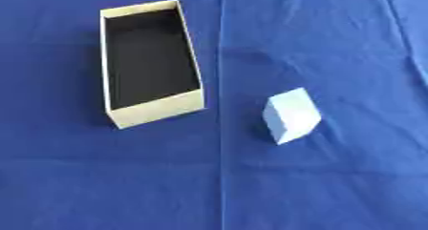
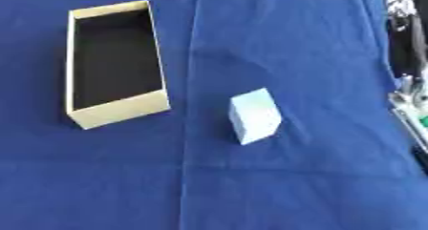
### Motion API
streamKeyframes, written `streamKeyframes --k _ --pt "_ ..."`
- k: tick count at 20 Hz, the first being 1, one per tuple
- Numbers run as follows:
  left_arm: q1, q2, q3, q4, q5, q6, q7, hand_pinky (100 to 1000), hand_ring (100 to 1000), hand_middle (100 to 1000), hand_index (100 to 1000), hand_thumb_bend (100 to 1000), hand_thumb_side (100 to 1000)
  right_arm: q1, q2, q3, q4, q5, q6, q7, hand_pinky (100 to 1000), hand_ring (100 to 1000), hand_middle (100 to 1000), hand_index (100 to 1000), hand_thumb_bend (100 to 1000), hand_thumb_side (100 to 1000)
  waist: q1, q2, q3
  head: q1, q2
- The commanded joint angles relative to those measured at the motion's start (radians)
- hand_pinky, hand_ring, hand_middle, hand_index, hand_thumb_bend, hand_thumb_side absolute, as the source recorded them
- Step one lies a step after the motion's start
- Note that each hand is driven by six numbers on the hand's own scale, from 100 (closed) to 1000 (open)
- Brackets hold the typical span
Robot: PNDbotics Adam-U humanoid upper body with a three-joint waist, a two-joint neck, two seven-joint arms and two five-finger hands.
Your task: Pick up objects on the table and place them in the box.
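A dark blue cloth [image 1: 334, 43] covers the whole table, with a straight crease running from the far edge to the near edge a little left of the middle. On the left half sits an open box [image 1: 155, 110] — long, narrow, with pale tan walls and a dark inside. It lies lengthwise away from the camera, slightly askew, its near short wall turned towards the viewer. Nothing shows inside it.

To the right of the crease, nearer than the box's far end and about level with its near wall, lies a small pale blue block [image 1: 293, 114]. It rests on the cloth tilted to one side, well apart from the box, with the crease between the two. Its top face is lighter than the side facing the camera.

Neither robot hand appears in either view, so whether the fingers are spread or curled cannot be told. At the right edge of the right eye view, past the cloth, some dark and silver gear [image 2: 408, 57] shows — too unclear to make out.
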Motion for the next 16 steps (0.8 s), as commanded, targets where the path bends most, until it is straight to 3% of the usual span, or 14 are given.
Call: streamKeyframes --k 1,4,10,16 --pt "-0.003 0.025 0.006 -0.02 -0.006 0.002 0.002 482 726 606 740 114 676 -0.026 -0.081 -0.013 -0.016 0.029 0.009 0.017 754 797 720 819 100 832 -0.016 -0.034 0.0 0.002 0.013" --pt "0.002 0.036 0.006 -0.02 -0.008 0.003 0.001 482 727 606 741 114 676 -0.071 -0.15 0.019 -0.016 0.071 0.043 0.056 741 807 752 848 100 873 -0.026 -0.041 -0.004 0.007 0.016" --pt "0.011 0.051 -0.002 -0.02 -0.01 0.006 -0.006 482 727 606 741 112 676 -0.203 -0.289 0.152 -0.016 0.156 0.117 0.141 734 829 785 878 100 949 -0.041 -0.052 -0.002 0.005 0.022" --pt "0.006 0.052 -0.012 -0.02 -0.002 0.006 -0.018 481 728 606 740 110 676 -0.332 -0.424 0.287 -0.016 0.24 0.118 0.224 777 900 827 926 114 975 -0.048 -0.052 0.013 -0.016 0.012"
